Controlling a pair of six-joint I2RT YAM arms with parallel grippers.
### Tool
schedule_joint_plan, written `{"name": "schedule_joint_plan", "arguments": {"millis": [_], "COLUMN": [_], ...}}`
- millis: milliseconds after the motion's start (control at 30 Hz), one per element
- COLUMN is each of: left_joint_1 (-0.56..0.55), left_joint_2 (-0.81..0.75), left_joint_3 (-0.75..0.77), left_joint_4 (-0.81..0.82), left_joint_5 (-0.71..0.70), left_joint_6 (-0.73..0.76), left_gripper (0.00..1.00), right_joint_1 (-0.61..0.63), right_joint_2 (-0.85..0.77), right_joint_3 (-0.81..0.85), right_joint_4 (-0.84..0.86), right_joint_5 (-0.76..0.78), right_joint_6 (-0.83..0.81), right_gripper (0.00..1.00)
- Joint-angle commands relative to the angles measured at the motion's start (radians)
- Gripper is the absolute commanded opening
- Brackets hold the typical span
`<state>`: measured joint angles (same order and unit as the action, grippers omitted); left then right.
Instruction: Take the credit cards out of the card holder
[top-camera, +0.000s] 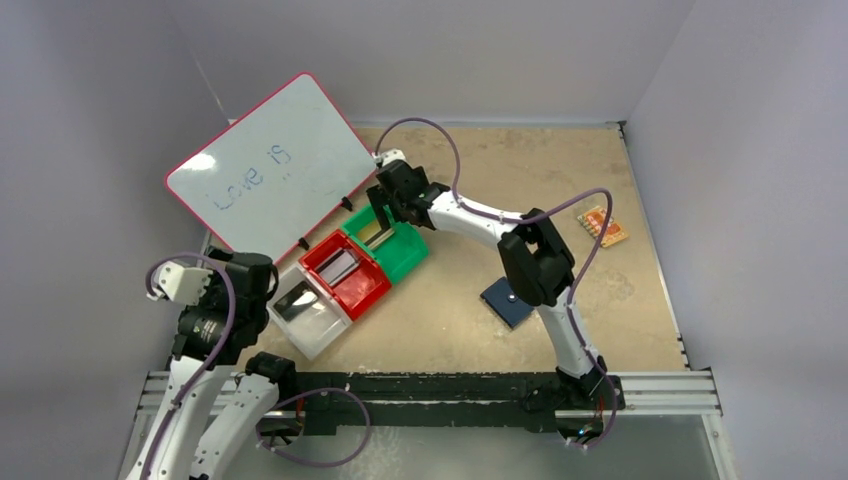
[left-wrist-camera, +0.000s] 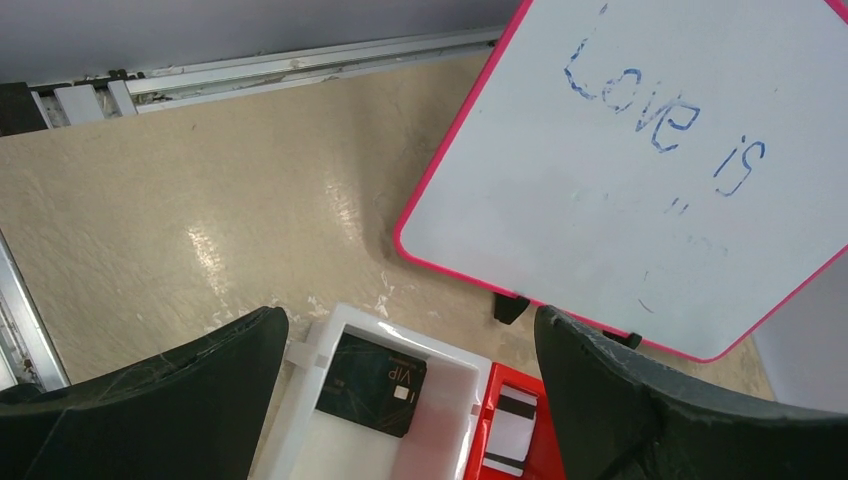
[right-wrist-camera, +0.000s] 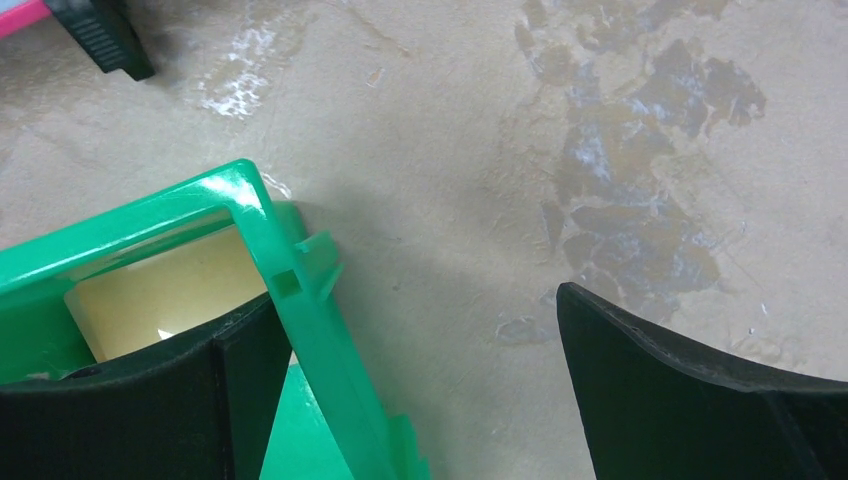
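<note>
3 bins (top-camera: 372, 285) each hold 1 card (top-camera: 340, 267); card holder (top-camera: 505, 305) lies apart.

three bins: white bin (top-camera: 328, 326), red bin (top-camera: 372, 290), green bin (top-camera: 408, 254); three cards, one in each: dark card (left-wrist-camera: 372, 383), striped card (top-camera: 340, 266), pale card (top-camera: 377, 233); one whiteboard (top-camera: 275, 170); one card holder (top-camera: 505, 303); one orange patterned piece (top-camera: 602, 226); two robot arms, left arm (top-camera: 205, 330) and right arm (top-camera: 535, 262)

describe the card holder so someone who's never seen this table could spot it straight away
On the tan table, look right of the row of bins, close beside the right arm. The card holder lies flat there: a small navy square with a pale dot near its middle, unlike the orange patterned piece farther back right.
</note>
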<state>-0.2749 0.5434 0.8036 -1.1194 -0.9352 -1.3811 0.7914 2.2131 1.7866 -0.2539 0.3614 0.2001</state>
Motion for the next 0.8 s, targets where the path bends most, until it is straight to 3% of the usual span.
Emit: {"name": "schedule_joint_plan", "arguments": {"millis": [0,333,667,767], "left_joint_1": [0.009,0.008,0.007,0.008], "left_joint_2": [0.010,0.028,0.120,0.160], "left_joint_3": [-0.010,-0.057,-0.106,-0.115], "left_joint_4": [0.025,0.114,0.338,0.426], "left_joint_5": [-0.004,0.069,0.321,0.449], "left_joint_6": [-0.029,0.001,0.176,0.288], "left_gripper": [0.94,0.92,0.90,0.92], "right_joint_1": [-0.042,-0.145,-0.281,-0.323], "right_joint_2": [-0.079,-0.215,-0.360,-0.397], "right_joint_3": [-0.054,-0.266,-0.465,-0.509], "right_joint_4": [0.018,0.079,0.130,0.134], "right_joint_5": [0.079,0.077,0.080,0.075], "right_joint_6": [0.028,0.044,0.037,0.038], "right_gripper": [1.00,1.00,1.00,1.00]}}
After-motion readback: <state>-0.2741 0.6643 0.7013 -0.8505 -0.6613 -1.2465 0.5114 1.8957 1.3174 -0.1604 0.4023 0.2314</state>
